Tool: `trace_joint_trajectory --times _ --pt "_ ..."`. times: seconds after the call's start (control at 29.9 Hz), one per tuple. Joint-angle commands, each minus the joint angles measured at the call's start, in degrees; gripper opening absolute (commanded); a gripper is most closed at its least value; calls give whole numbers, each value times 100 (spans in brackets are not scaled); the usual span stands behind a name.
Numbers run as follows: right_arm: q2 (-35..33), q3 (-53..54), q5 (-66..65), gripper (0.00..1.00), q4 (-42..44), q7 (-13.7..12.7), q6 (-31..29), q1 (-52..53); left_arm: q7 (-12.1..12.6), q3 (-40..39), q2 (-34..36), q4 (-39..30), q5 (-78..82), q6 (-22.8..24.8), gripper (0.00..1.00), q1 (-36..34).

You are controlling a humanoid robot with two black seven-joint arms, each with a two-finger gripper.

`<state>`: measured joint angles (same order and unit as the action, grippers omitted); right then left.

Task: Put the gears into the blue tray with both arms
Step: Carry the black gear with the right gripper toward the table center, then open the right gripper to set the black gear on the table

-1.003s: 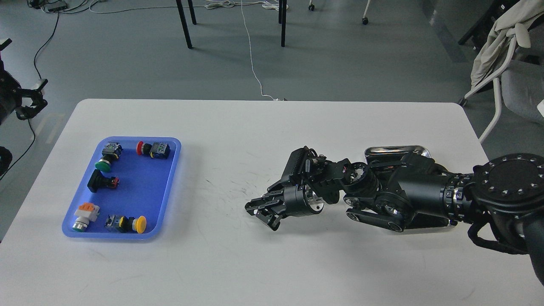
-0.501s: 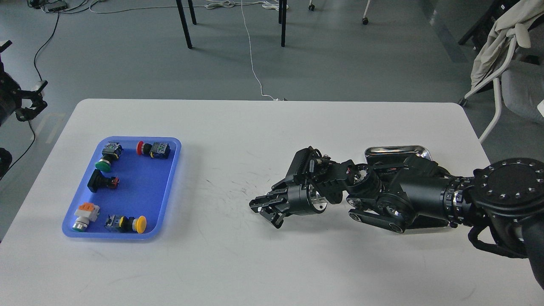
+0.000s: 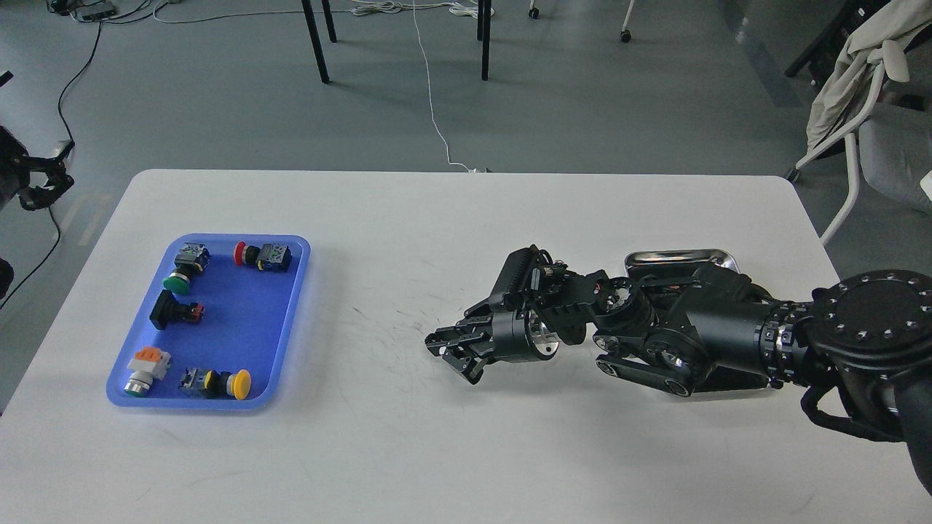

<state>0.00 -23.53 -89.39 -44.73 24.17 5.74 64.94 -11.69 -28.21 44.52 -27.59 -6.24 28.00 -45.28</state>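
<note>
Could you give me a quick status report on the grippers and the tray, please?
Right gripper over bare table, fingers indistinct. Left gripper off the table's left edge, state unclear. Blue tray holds five push-button switches, no gears visible. Path to tray open.

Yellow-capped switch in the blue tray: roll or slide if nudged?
The yellow-capped switch lies on its side; its round cap might let it pivot or roll. Its boxy dark body probably limits that. The blue tray has a raised rim, likely stopping it.

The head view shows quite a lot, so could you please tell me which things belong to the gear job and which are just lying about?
Belonging to the job:
- blue tray
- right gripper, over the bare table
- left gripper, off the table's left edge
- no gears are discernible

Just lying about:
- push-button switches in the blue tray
- silver tray, behind the right arm
</note>
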Motion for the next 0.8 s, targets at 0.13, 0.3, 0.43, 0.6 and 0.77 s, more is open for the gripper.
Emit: trace_joint_trajectory --times 0.13,0.3,0.43,0.6,0.77 --pt "0 138 27 33 17 0 6 -8 0 0 13 -1 0 0 100 2" --pt "0 138 35 40 17 0 6 -17 0 0 13 -1 0 0 100 20" --pt "0 190 62 47 78 -17 6 -8 0 0 13 -9 0 0 100 46" --pt "0 699 175 66 210 -17 -73 44 -9 9 22 -9 9 0 100 55" --pt "0 990 1097 79 342 -43 -91 246 62 88 197 -97 61 0 100 55"
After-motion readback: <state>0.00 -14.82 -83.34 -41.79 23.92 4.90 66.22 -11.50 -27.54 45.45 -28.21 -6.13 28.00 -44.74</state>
